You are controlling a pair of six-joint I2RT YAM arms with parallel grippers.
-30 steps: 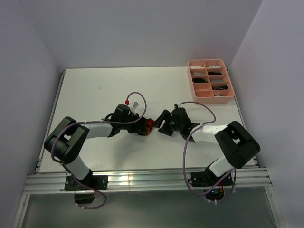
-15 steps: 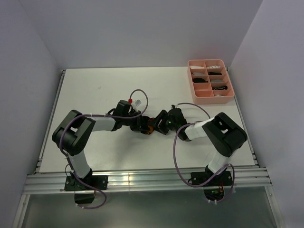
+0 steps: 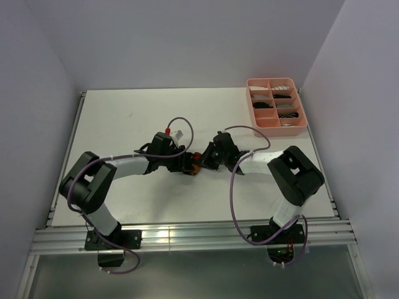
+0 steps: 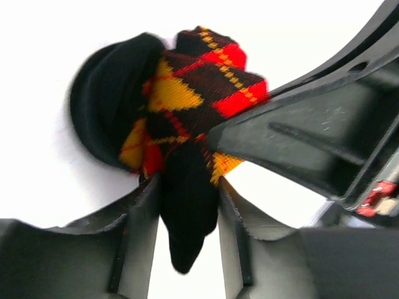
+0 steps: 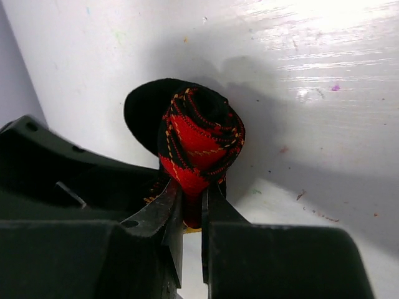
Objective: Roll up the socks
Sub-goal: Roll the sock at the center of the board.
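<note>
One of the socks, black with red, orange and yellow argyle diamonds (image 3: 196,157), lies bunched in a roll at the middle of the table, between both grippers. My right gripper (image 3: 204,158) comes in from the right. In the right wrist view its jaws (image 5: 192,193) are shut on the red lower end of the argyle sock (image 5: 199,137). My left gripper (image 3: 189,166) is on the sock's left. In the left wrist view its jaws (image 4: 187,205) stand parted, and the black end of the sock (image 4: 187,93) hangs between them and brushes both fingers.
A pink compartment tray (image 3: 280,129) stands at the back right, with dark and striped rolled items in its cells. The white table (image 3: 124,118) ends at a metal rail near the arm bases. Grey walls close in on both sides.
The right gripper has moved left onto the sock and shut on it. The left gripper's jaws have spread apart. Both wrists have drawn closer together.
</note>
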